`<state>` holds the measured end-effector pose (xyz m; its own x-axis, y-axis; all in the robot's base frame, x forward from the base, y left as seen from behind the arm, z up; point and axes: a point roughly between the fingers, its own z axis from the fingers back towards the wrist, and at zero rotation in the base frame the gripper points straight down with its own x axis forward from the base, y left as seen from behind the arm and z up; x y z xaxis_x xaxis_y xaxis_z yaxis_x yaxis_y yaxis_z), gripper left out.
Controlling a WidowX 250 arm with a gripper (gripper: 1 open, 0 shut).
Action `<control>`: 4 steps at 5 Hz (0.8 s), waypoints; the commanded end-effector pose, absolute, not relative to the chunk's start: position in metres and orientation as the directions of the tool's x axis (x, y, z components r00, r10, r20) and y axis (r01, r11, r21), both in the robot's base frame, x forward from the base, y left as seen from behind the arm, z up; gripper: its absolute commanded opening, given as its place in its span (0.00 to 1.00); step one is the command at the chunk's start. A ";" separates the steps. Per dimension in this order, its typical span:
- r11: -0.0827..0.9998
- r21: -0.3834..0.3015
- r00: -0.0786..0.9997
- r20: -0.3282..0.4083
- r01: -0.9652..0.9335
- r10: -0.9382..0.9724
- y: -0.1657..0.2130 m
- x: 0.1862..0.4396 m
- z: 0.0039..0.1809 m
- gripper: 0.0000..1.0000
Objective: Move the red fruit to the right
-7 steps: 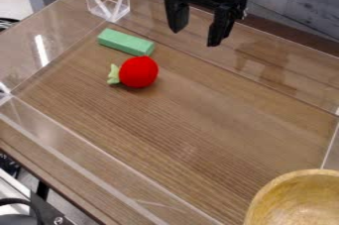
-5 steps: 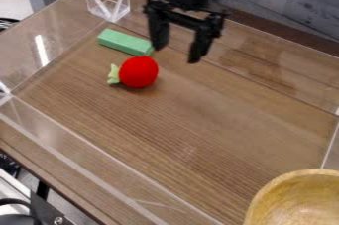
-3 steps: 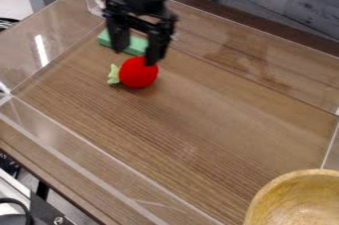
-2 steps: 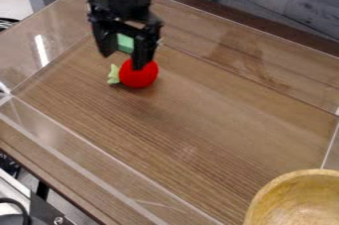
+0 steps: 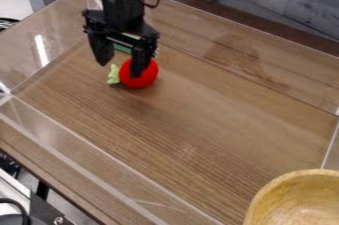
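Because the gripper hangs with jaws released near the red fruit, an off-centre closing could squirt it across the bench.

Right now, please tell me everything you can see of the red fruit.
The red fruit is small, round and matte, with a light-green leafy stem on its left. It lies on the wooden table, just in front of a flat green block. The open gripper hangs near it, fingers down; contact cannot be told.

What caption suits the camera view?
Open gripper descends near the red fruit, beside a green block.
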<state>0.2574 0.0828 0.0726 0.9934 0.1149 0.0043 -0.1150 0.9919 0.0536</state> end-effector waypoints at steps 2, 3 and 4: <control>0.989 0.083 0.992 0.049 -0.124 0.120 0.083 0.270 0.066 1.00; 0.982 0.084 0.985 0.056 -0.168 0.164 0.097 0.279 0.073 1.00; 0.974 0.081 0.976 0.066 -0.213 0.208 0.111 0.285 0.082 1.00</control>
<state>0.2767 0.1074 0.0694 0.9780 0.2081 0.0171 -0.2088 0.9750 0.0756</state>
